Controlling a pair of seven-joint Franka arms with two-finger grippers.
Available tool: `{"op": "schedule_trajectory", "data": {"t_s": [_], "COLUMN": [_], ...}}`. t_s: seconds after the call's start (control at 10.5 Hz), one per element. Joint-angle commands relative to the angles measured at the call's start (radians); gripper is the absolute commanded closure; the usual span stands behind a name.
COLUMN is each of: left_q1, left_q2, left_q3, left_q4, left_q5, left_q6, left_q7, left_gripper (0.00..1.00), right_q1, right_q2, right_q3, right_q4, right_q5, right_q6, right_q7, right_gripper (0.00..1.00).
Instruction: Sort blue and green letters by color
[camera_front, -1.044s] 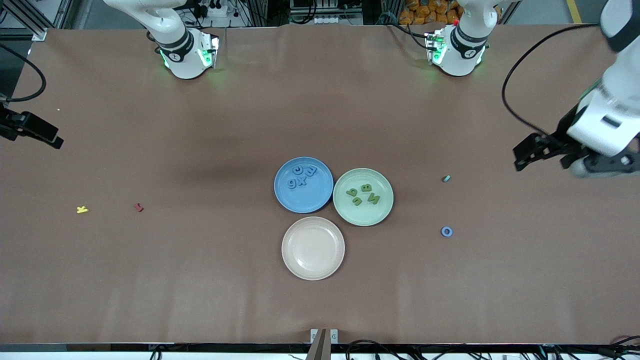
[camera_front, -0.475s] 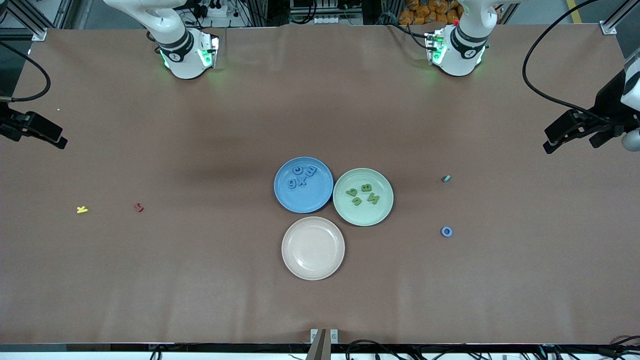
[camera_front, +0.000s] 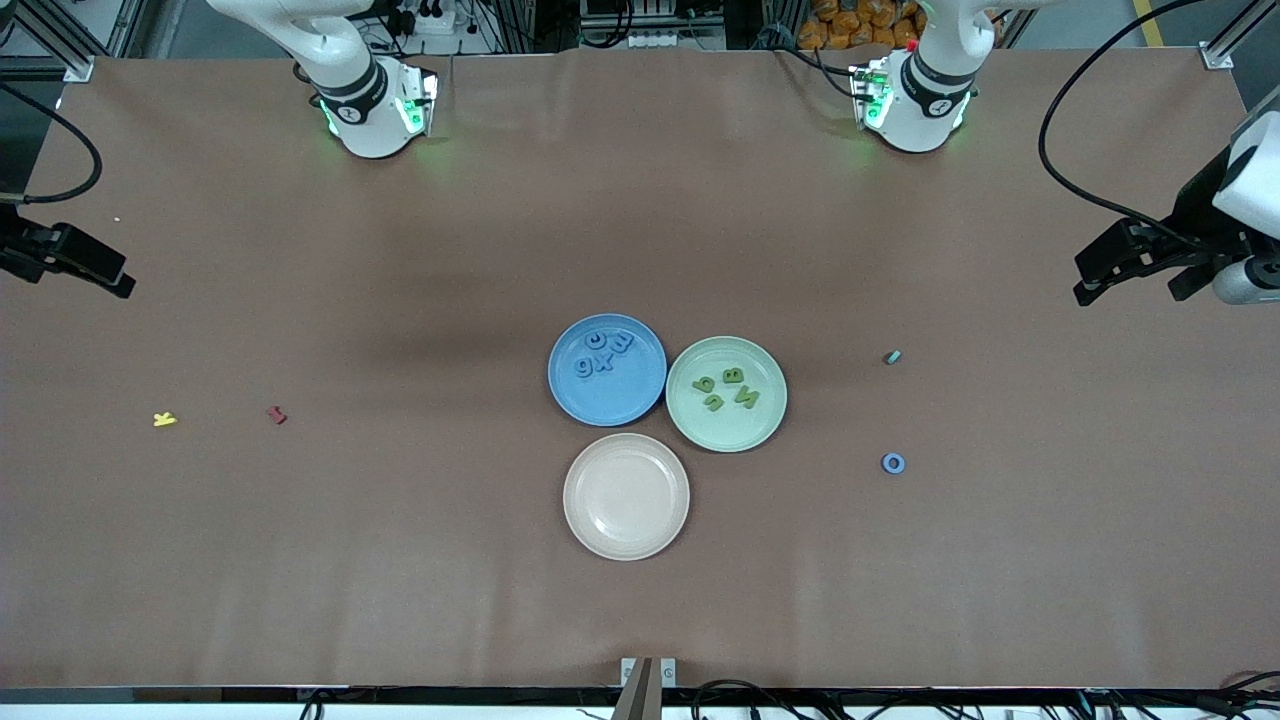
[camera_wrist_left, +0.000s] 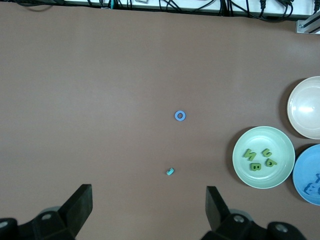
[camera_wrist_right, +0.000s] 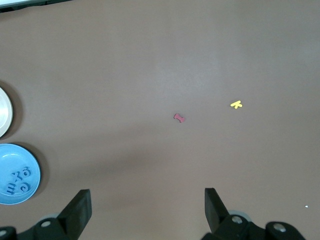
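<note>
From the front I see four periwinkle foam letters (camera_front: 603, 354) on the round blue plate (camera_front: 640, 395) mid-frame, four olive foam letters (camera_front: 727, 388) on the pale green plate (camera_front: 765, 420) beside it, and a blue foam ring letter (camera_front: 893, 463) loose on the brown tabletop (camera_front: 400, 560).

Left wrist view: left gripper (camera_wrist_left: 148, 207), fingers (camera_wrist_left: 80, 202) spread wide, empty.

Right wrist view: right gripper (camera_wrist_right: 147, 207), fingers (camera_wrist_right: 79, 205) equally wide, empty.

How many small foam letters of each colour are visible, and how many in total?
Periwinkle blue foam letters: 5, with the ring
Olive green foam letters: 4
Teal foam letter: 1
Yellow foam letter: 1
Dark red foam letter: 1
Total: 12
</note>
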Motion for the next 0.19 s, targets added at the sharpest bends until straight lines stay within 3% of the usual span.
{"op": "schedule_trajectory", "data": {"t_s": [0.0, 0.09], "left_q1": [-0.021, -0.001], "left_q2": [-0.005, -0.005], "left_q3": [0.035, 0.004], "left_q4": [-0.009, -0.008], "left_q5": [-0.015, -0.018], "left_q6": [-0.021, -0.023], "left_q7": [0.04, 0.031], "left_gripper": [0.0, 0.0], "right_q1": [-0.011, -0.011], "right_q2": [0.003, 0.003], "right_q3": [0.012, 0.012], "right_q4": [0.008, 0.008], "right_q5": [0.0, 0.0], "right_q6": [-0.001, -0.001], "right_q7": [0.006, 0.006], "right_gripper": [0.0, 0.0]}}
